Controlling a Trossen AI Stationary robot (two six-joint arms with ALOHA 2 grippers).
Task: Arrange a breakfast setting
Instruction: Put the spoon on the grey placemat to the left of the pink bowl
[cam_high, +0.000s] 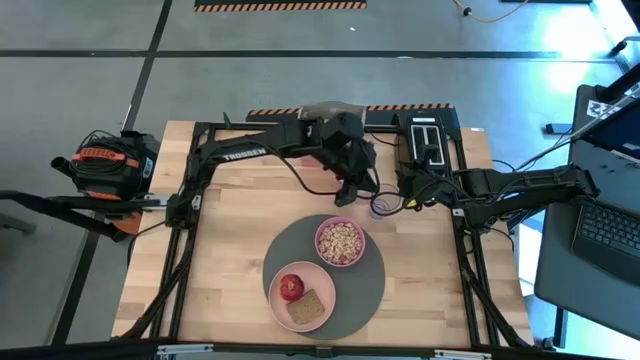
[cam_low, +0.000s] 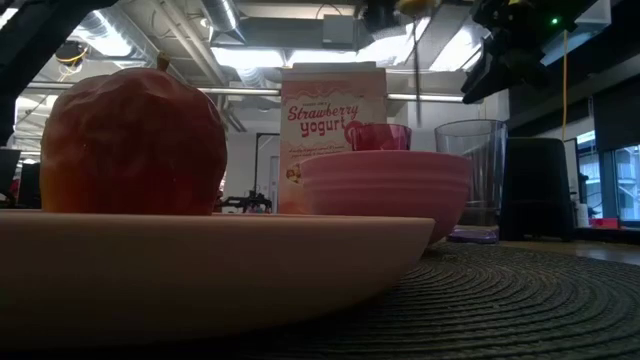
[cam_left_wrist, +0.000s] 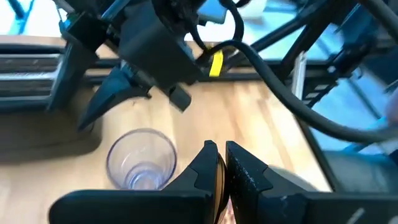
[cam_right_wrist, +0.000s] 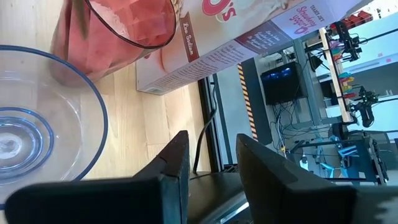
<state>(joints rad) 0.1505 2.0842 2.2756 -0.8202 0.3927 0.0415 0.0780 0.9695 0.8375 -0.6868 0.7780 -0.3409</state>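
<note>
High view first, counting: one round dark-grey mat (cam_high: 372, 272) lies on the wooden table (cam_high: 230, 270), and on it sit one pink bowl (cam_high: 340, 241) filled with cereal and one larger pink plate (cam_high: 301, 295). That plate carries one red apple (cam_high: 291, 287) and one piece of brown toast (cam_high: 306, 308), just beside each other. Behind the mat, toward the far edge, stands one clear glass (cam_high: 383, 207), off the mat on the bare wood. One pink-and-white cereal box (cam_low: 333, 125) stands upright behind the bowl in the low view (its front reads "Strawberry yogurt"), with one pink tumbler (cam_low: 378, 137) showing just over the bowl's rim; in the right wrist view tumbler and box are close together, though whether they touch I cannot tell. One thin spoon hangs from the left gripper.

Two arms reach over the far half of the table. The left gripper (cam_high: 349, 189) hangs above the wood just behind the bowl and near the glass; its two fingers (cam_left_wrist: 208, 168) are nearly closed, with the spoon held between them. The right gripper (cam_high: 408, 188) sits just beside the glass, on the side away from the left gripper, its jaws spread apart and empty, the glass's rim close in front of them in its own wrist view.
</note>
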